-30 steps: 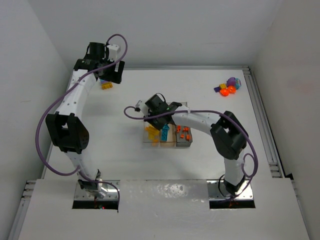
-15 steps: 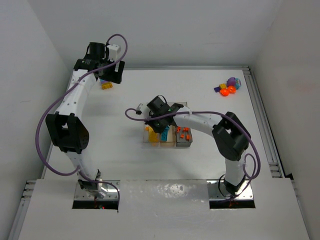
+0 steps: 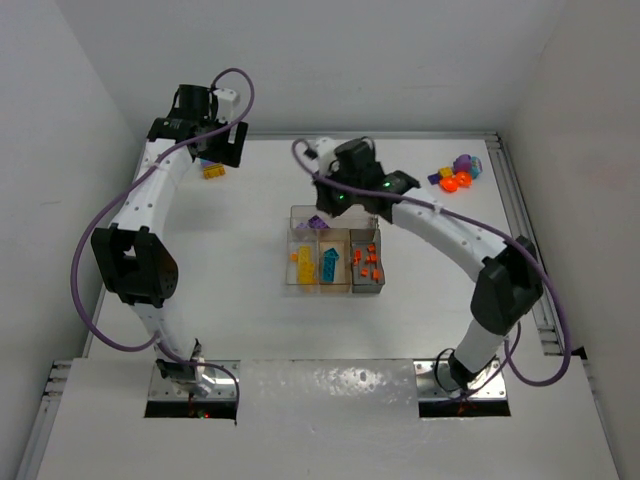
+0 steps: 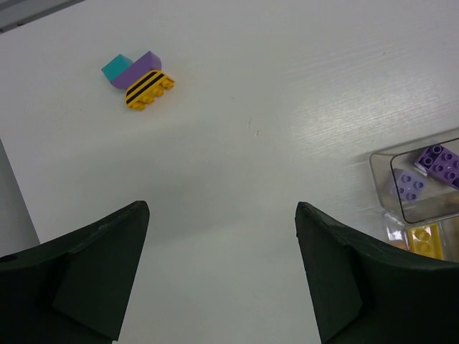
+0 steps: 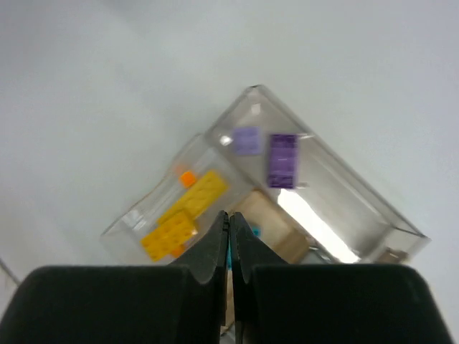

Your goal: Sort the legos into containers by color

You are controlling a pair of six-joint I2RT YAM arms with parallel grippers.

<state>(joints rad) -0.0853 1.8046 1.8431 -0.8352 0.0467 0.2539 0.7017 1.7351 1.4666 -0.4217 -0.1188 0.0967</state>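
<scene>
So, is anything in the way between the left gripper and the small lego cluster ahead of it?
Nothing visible. Only bare table lies between the open left gripper and the yellow, purple and teal lego cluster; the tray sits off to one side.

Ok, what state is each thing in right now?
Left gripper: open, empty.
Right gripper: shut, empty, over the tray.
Tray: upright, partly filled.
Purple legos: two, lying in the tray's wide section.
Left cluster of legos: loose, outside the tray.
Right pile of legos: loose, outside the tray.
</scene>
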